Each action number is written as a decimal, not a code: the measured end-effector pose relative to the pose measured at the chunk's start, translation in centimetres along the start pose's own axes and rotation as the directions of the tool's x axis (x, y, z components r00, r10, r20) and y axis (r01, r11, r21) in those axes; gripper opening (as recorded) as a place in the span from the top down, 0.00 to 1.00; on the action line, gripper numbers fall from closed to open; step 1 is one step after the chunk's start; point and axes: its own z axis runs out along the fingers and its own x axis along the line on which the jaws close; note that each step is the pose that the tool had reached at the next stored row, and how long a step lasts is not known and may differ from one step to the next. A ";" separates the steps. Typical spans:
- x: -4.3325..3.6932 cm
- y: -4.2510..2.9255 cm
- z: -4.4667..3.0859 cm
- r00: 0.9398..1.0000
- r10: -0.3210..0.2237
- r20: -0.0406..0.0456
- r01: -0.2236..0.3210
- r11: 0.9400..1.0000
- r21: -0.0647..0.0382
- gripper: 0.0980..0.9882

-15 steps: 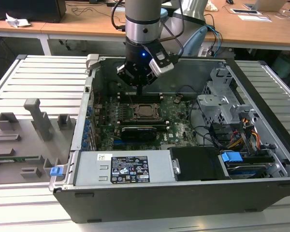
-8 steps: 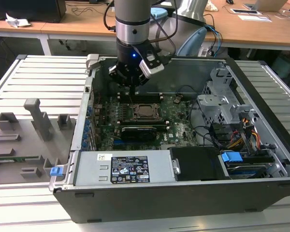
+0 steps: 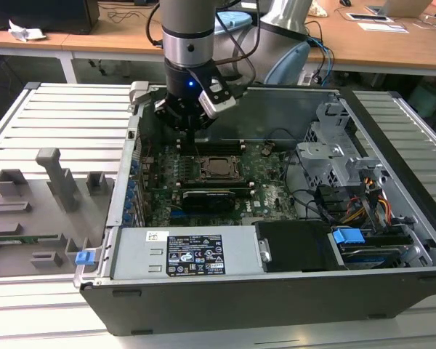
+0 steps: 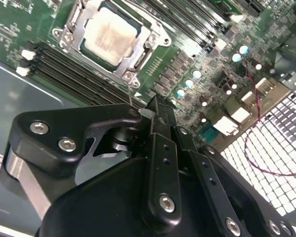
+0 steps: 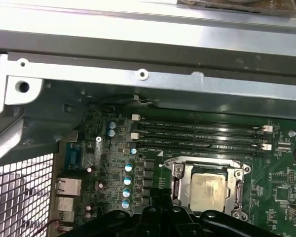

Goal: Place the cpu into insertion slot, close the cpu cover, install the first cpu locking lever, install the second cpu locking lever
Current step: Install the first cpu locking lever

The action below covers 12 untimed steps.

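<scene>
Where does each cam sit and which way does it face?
Exterior view: off the arm, above, looking down into the open computer case; shows the arm and gripper.
Second wrist view: on the wrist, looking past the gripper at the cpu.
First wrist view: on the wrist, facing the memory slots and case wall; gripper in foreground.
Shared: all three show the cpu inside the cpu cover.

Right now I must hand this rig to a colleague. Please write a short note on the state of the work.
End effector: hangs over the green board, close to the socket.
Chip: lies in the socket.
Cover: down over the chip, whose pale face shows through its window.
Done: chip placed, cover closed.
Left: the two locking levers. I cannot tell whether either is locked.
</scene>
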 end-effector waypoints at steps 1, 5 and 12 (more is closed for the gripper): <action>0.21 0.02 0.00 1.000 0.000 0.000 0.000 1.000 0.000 0.99; 1.20 0.12 0.10 1.000 0.000 0.001 0.000 1.000 -0.001 0.99; 1.14 1.27 0.51 1.000 0.000 0.000 0.000 1.000 -0.003 0.99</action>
